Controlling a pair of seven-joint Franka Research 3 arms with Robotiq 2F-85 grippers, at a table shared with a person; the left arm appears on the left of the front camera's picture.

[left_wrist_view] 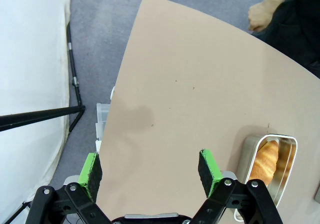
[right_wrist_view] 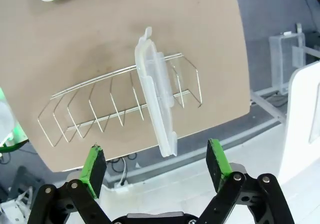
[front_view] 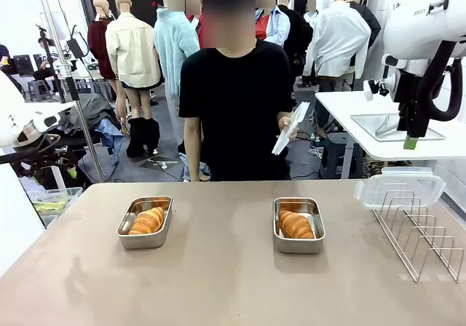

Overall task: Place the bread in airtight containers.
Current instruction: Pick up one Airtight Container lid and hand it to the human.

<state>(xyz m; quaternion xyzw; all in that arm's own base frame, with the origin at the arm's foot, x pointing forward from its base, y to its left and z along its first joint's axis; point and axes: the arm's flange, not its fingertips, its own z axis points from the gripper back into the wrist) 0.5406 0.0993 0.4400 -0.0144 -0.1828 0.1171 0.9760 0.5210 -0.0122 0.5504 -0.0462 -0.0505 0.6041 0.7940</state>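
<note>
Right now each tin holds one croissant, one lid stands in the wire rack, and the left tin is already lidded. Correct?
No. The left tin is uncovered: the front view shows its croissant exposed, same as the right tin. One lid does stand in the wire rack; the person's hand holds what looks like the second lid.

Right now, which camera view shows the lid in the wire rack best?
The right wrist view: the lid shows large and whole, from above, standing across the wire rack. The front view shows its broad side, smaller, at the rack's far end.
</note>
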